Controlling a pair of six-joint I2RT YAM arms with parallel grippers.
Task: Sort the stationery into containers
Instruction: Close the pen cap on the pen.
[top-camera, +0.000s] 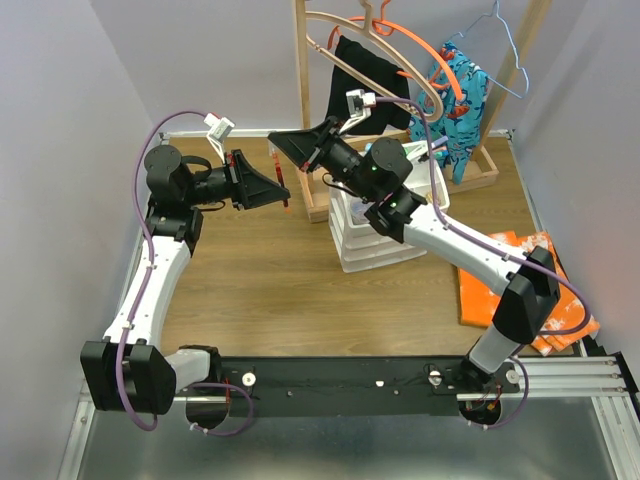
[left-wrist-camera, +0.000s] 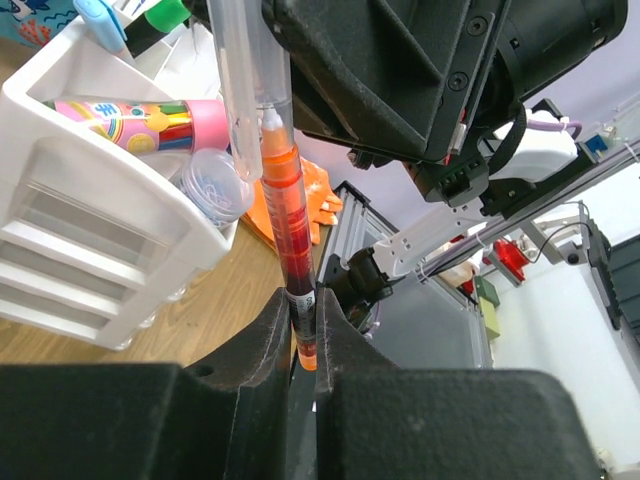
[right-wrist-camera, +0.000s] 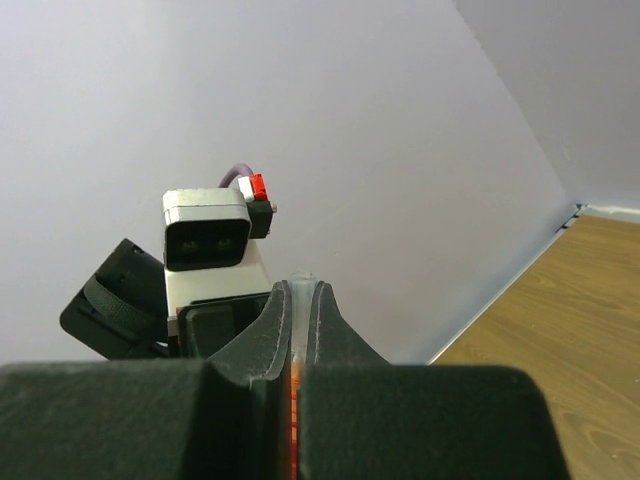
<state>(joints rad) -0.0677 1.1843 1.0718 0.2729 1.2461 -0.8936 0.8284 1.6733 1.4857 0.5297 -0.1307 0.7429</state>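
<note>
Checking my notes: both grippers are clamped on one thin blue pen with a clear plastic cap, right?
No: the thin pen is red-orange, not blue, as the left wrist view shows. The left gripper and right gripper are both clamped on it.

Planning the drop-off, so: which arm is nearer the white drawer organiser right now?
Right. The right arm stretches over the organiser, wrist directly above it. The left arm stands off to the organiser's left, the left gripper holding the red pen short of it.
</note>
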